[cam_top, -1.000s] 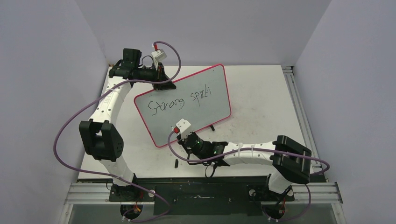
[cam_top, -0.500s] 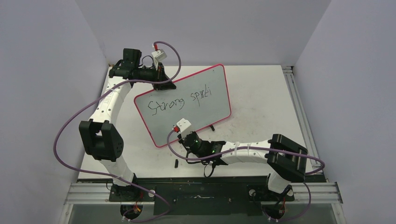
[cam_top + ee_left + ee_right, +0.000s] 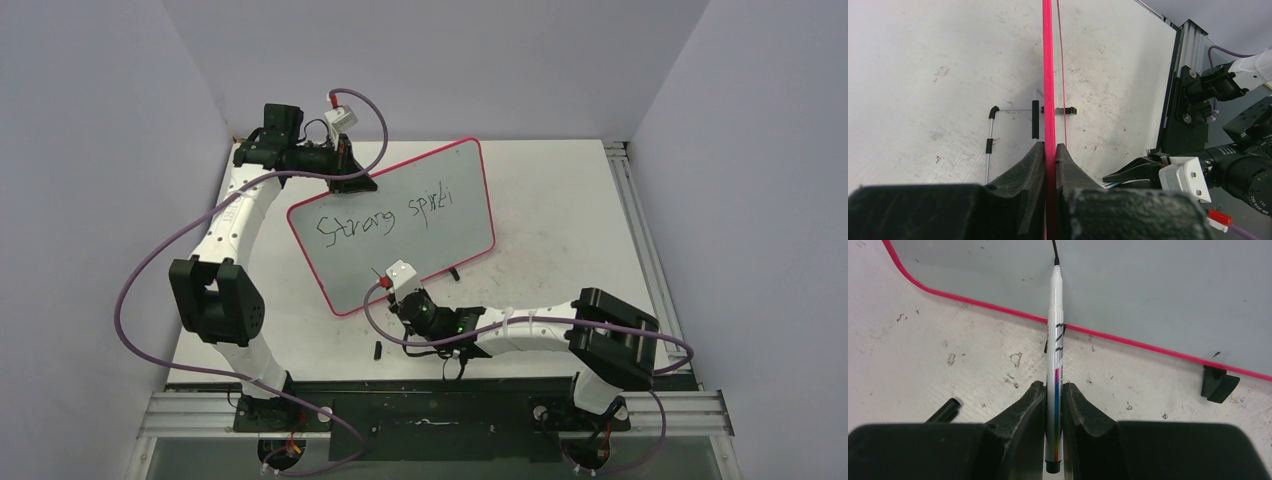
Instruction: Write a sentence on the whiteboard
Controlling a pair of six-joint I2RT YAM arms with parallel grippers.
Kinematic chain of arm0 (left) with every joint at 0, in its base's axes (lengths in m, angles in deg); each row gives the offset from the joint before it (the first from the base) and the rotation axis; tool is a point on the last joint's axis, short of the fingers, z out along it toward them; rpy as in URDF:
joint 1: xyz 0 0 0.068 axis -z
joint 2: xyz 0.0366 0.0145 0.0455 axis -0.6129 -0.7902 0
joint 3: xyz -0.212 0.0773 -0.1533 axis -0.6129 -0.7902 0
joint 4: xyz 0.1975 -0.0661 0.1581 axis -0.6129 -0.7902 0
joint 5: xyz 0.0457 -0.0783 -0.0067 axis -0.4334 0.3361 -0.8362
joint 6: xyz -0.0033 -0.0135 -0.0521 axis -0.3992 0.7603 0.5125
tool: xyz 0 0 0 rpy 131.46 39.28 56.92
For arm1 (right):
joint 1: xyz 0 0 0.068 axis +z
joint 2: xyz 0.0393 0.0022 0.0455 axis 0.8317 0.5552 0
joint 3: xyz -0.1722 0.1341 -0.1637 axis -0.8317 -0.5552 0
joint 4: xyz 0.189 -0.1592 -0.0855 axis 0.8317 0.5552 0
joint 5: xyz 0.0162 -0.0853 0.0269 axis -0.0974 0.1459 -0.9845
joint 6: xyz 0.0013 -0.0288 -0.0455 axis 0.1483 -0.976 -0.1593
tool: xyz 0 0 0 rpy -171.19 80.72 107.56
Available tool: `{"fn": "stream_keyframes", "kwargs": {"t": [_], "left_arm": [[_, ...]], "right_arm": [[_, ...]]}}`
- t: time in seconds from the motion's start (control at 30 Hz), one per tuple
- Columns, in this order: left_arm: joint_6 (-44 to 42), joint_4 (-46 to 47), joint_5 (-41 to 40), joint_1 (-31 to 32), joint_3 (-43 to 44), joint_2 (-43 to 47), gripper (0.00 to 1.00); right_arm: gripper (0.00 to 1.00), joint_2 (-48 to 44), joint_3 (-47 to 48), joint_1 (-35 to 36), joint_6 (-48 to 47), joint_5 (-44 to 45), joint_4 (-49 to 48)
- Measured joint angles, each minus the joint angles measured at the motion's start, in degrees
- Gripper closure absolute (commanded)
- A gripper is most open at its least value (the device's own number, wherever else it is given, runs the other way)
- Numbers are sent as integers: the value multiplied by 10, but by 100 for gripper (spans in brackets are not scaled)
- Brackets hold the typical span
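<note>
Scuffed white desk (image 3: 560, 200), centre frame: my left jaws pinch the pink rim of the whiteboard (image 3: 440, 240), upper left; right jaws pinch a marker (image 3: 1055, 315), tip on the board below the handwriting (image 3: 385, 217).

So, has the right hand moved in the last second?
Yes, slightly. In the top view the right hand, shut on the marker, has edged rightward along the lower rim of the whiteboard, toward its black foot.

On the whiteboard (image 3: 450, 235) we read the sentence (image 3: 385, 218), one handwritten black line: "Strong", then a word like "spiri". The small print on the marker (image 3: 1056, 315) we cannot read.
</note>
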Motion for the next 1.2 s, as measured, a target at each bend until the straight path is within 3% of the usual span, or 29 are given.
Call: {"fn": "stream_keyframes", "kwargs": {"t": [1.2], "left_arm": [[0,0,-2,0,0,0,100]], "right_arm": [[95,0,24,-18,-40,11,16]]}}
